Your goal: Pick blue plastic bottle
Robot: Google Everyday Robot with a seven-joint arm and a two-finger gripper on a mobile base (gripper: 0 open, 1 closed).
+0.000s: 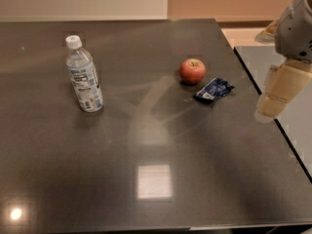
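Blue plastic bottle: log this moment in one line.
target: blue plastic bottle upright, left on table; gripper: at table's right edge; others: apple, blue packet between them; grasp: not yet

One high view looks down across the table [73, 165], pincer [269, 110] at right edge.

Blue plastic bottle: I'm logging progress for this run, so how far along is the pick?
Done: nothing visible. The blue plastic bottle stands upright on the left side of the table, untouched. In hand: the gripper hangs by the table's right edge, beyond the apple and blue snack packet, far from the bottle. Left: cross over, grasp it, lift.
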